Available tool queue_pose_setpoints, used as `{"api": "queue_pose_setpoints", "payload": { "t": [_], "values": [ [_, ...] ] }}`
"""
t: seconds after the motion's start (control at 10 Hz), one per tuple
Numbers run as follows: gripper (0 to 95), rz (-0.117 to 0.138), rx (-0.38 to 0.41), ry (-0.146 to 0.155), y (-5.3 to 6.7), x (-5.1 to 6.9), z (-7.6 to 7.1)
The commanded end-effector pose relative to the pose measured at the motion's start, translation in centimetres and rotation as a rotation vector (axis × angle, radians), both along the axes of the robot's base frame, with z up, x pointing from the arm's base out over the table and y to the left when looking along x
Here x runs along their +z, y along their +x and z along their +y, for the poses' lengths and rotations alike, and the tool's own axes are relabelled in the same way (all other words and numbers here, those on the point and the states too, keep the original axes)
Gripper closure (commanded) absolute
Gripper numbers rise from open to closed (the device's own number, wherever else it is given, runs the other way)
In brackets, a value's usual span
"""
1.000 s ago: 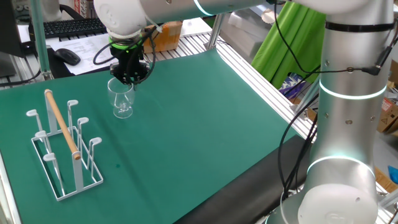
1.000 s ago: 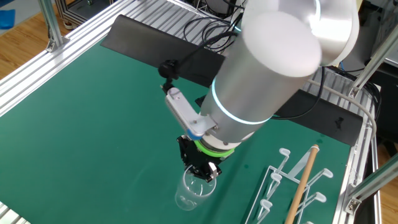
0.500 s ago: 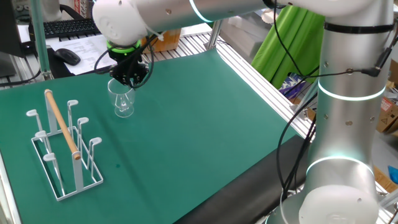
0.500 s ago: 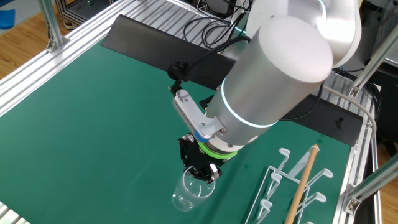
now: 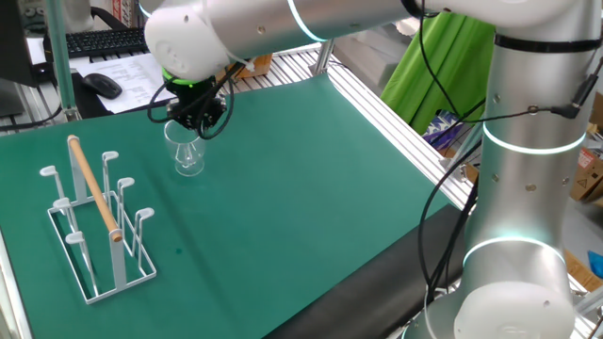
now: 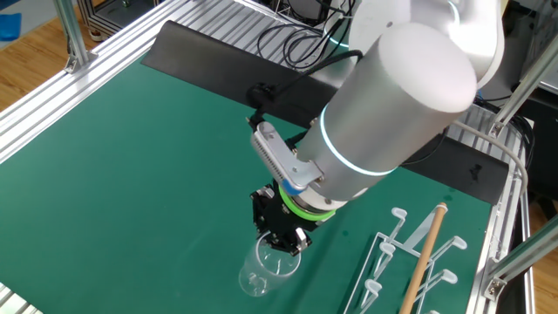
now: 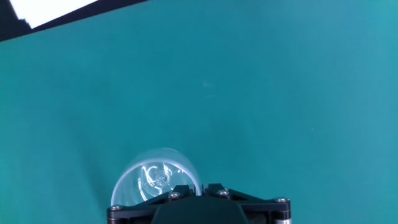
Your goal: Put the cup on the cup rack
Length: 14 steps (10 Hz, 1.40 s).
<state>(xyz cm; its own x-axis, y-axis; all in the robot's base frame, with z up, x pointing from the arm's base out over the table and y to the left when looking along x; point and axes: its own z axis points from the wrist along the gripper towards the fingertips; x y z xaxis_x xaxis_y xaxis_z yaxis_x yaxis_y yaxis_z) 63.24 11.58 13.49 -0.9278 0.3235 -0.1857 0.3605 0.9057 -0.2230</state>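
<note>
Over on the green counter [image 5: 311, 179], the white rack [image 5: 94, 221] sits empty. The claw [image 5: 195, 121] is pinched shut on the rim of the glass [image 5: 187, 155], just beside the rack. Looks like the carrying step; next it needs flipping onto a peg.

My arm [image 5: 509, 141] is fat silver tubes with glowing pale-blue rings, black cables trailing along it, a green band above my small black pincer [image 6: 281, 244] with screws.

1 cup [image 5: 187, 153], 1 cup rack [image 5: 97, 223], 1 hand [image 5: 196, 123]
</note>
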Motion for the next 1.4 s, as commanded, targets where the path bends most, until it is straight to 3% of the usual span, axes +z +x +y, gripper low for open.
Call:
{"api": "queue_pose_setpoints", "payload": {
  "t": [0.1,0.4,0.7,1.3,1.4],
  "values": [
    [95.0,-0.028,-0.003,-0.018,0.1,0.0,-0.2],
    [95.0,-0.057,-0.012,-0.027,0.2,-0.2,-0.3],
    [95.0,-0.108,-0.029,-0.043,0.4,-0.3,-0.5],
    [95.0,-0.162,-0.056,-0.059,0.3,-1.5,-0.5],
    [95.0,-0.158,-0.052,-0.067,0.2,-1.3,-0.5]
  ]
}}
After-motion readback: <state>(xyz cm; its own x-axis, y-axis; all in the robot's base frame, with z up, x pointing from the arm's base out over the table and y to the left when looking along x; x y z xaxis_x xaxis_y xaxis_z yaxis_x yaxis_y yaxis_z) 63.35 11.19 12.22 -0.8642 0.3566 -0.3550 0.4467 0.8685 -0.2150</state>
